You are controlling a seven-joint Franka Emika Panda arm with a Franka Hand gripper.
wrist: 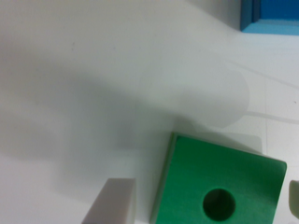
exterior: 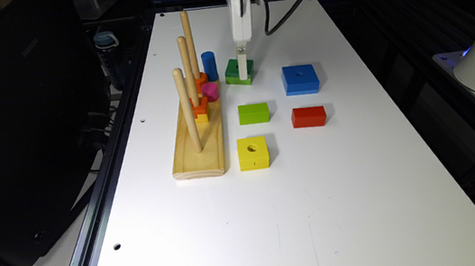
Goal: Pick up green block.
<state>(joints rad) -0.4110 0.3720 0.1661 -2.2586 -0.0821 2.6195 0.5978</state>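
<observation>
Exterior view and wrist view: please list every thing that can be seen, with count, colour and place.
green block: 1, dark green top with hole, between the claw fingers
lime block: 1, solid, in front of the green block
yellow block: 1, with hole, nearest the camera
blue block: 1, with hole, exterior view's right of the green block
red block: 1, in front of the blue block
peg board: 1, wooden, three pegs, holding orange and yellow pieces
blue cylinder: 1, beside the board
pink cylinder: 1, on the board
table: 1, white
claw: 1, white, open around the green block
</observation>
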